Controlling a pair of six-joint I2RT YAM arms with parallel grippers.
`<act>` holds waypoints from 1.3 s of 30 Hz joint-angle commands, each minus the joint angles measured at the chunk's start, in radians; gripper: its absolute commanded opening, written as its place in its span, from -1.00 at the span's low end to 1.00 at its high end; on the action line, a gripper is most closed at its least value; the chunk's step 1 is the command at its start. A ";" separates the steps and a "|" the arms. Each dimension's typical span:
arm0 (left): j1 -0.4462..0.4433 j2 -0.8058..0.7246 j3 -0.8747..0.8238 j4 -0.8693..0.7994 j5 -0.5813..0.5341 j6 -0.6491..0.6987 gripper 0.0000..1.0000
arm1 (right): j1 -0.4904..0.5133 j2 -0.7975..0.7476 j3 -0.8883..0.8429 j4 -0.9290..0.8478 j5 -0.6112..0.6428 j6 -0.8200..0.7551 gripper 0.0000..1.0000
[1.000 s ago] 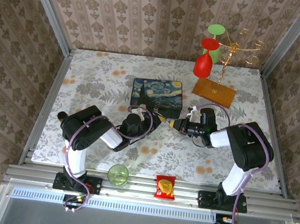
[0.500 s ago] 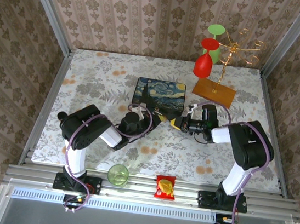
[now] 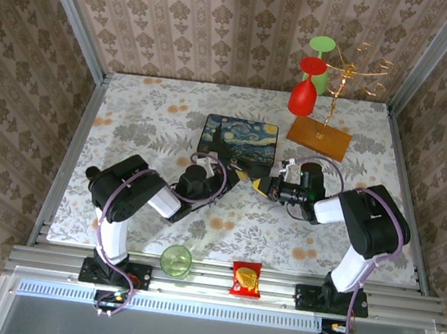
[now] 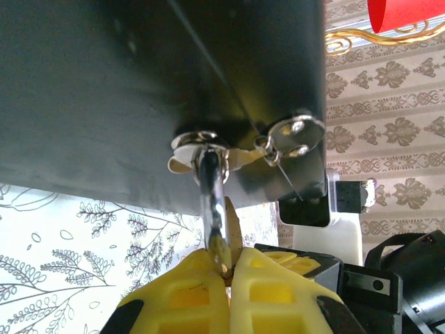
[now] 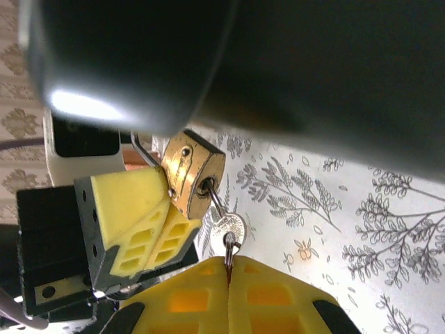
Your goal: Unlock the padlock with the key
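The small brass padlock point(image 5: 189, 169) hangs by its silvery shackle point(image 4: 211, 195) from the hasp on the front of the starry-night box point(image 3: 238, 136). My left gripper point(image 4: 226, 268) is shut on the padlock from below; its yellow fingers point(image 5: 132, 209) clamp the brass body. The key point(image 5: 226, 228) sits with its blade in the keyhole, and my right gripper point(image 5: 228, 263) is shut on the key's head and ring. From above, both grippers meet at the padlock point(image 3: 249, 176) just in front of the box, left gripper point(image 3: 238, 171) on the left, right gripper point(image 3: 266, 186) on the right.
A green cup point(image 3: 176, 260) and a red-yellow snack packet point(image 3: 246, 279) lie at the near edge. A glass rack on a wooden base point(image 3: 318, 137) holding a red glass point(image 3: 303, 91) stands at the back right. The box's dark wall looms close in both wrist views.
The box has slid a little to the right and back, and the right wrist has shifted slightly. Both grippers stay shut at the padlock.
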 commanded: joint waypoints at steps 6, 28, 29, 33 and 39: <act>-0.011 -0.043 0.007 0.075 0.053 0.002 -1.00 | -0.005 0.015 0.003 0.114 0.085 0.035 -1.00; -0.039 -0.059 0.023 0.081 0.072 -0.042 -1.00 | 0.111 -0.140 -0.080 0.052 0.404 -0.174 -1.00; -0.041 -0.057 0.026 0.081 0.078 -0.046 -1.00 | 0.121 -0.145 -0.067 0.008 0.406 -0.203 -1.00; -0.032 -0.054 0.023 0.079 0.085 -0.036 -1.00 | 0.103 -0.132 -0.073 0.071 0.313 -0.193 -1.00; -0.025 -0.032 0.018 0.081 0.093 -0.036 -1.00 | 0.099 -0.109 -0.054 0.075 0.269 -0.164 -1.00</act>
